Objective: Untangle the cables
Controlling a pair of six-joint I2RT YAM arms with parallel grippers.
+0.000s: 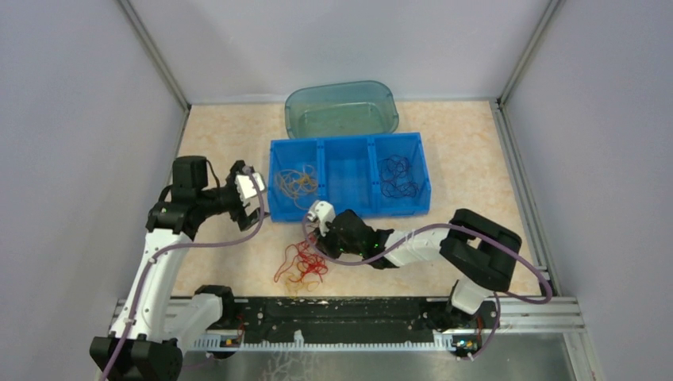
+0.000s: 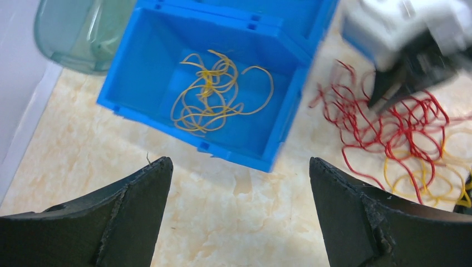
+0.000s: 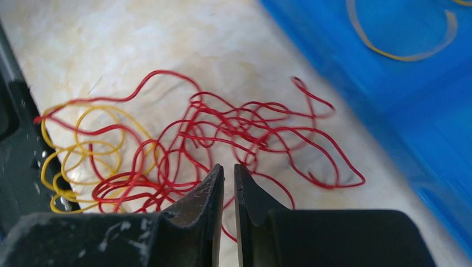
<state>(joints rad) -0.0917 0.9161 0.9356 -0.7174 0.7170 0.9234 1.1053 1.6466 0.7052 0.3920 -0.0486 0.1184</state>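
Observation:
The loose cables (image 1: 301, 266) lie as a tangle of red (image 3: 234, 128) and yellow strands (image 3: 83, 150) on the table in front of the blue bin. My right gripper (image 3: 229, 167) hangs over the red strands (image 2: 389, 122) with its jaws drawn together to a thin slit. A red strand shows through the slit, and I cannot tell whether it is pinched. My left gripper (image 2: 239, 161) stands wide open above bare table at the bin's left end, holding nothing. Yellow cables (image 2: 214, 94) lie in the bin's left compartment. Dark cables (image 1: 398, 176) lie in its right one.
The blue three-compartment bin (image 1: 349, 141) sits mid-table, its middle compartment bare. A translucent green tub (image 1: 341, 107) stands behind it against the back wall. Grey walls close both sides, and the black rail (image 1: 349, 313) with the arm bases runs along the near edge.

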